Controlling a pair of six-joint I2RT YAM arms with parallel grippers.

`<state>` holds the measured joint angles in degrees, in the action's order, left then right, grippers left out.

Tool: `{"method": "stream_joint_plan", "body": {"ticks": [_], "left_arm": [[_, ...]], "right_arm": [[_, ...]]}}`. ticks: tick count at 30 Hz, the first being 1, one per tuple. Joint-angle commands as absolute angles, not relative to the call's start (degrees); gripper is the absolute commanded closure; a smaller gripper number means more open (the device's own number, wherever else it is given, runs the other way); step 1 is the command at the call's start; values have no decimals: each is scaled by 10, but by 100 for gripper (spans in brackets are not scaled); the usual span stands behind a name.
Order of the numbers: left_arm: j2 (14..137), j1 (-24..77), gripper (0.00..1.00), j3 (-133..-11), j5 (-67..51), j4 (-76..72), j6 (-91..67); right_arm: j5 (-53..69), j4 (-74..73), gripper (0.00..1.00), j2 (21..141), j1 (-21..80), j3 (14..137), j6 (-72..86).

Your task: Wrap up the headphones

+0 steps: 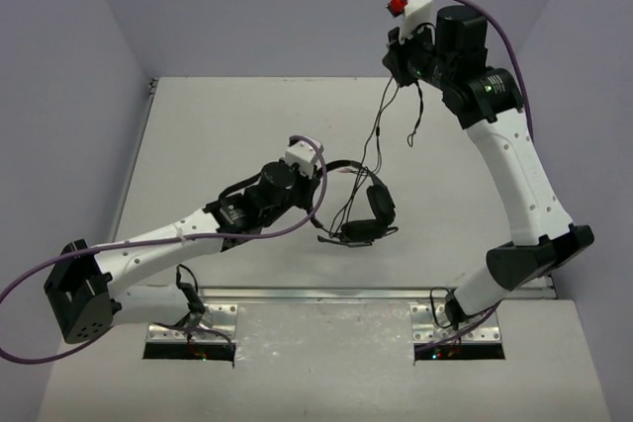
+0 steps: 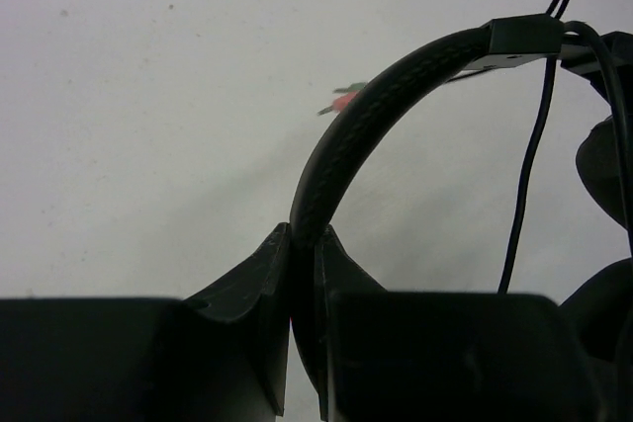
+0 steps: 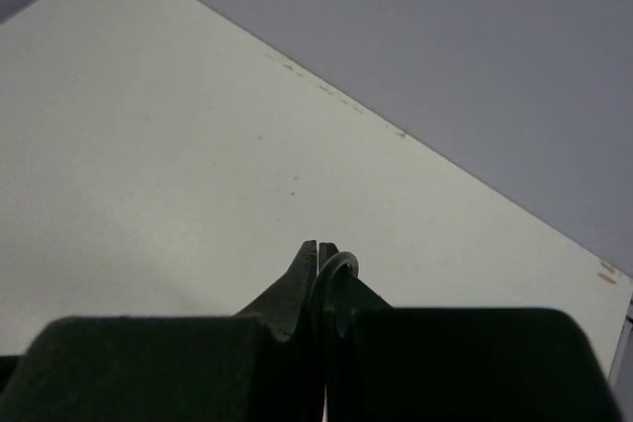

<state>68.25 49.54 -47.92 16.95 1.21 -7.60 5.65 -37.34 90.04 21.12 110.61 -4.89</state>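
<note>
We see white shells and black joints on the left arm and right arm. A purple cable loops along each. A red block tops one wrist. The left gripper has matte black wedge fingers.

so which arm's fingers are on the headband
The left fingers pinch the headband; the right fingers, raised at the far edge, grip only the thin cable.

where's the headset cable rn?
Top view: the cable rises from the headphones at table centre to the shut right gripper, raised over the far right. The left gripper clamps the headband.
</note>
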Motion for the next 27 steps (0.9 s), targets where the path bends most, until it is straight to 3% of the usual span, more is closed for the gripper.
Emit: {"method": "stream_joint_plan", "body": {"ticks": [1,6,12,20,27], "left_arm": [[676,536,100,-504,137,55,-87],[706,599,100,-537,95,131,-85],[663,625,100,-566,248,249,-125],[618,625,100,-592,275,328,-153],[606,624,100,-637,298,361,-155]], "right_arm": [[63,-337,99,920,177,1145,-20],[78,-342,99,948,145,1169,-11],[104,-270,99,912,89,1032,25],[158,-232,99,899,73,976,31],[315,-175,99,882,73,893,14]]}}
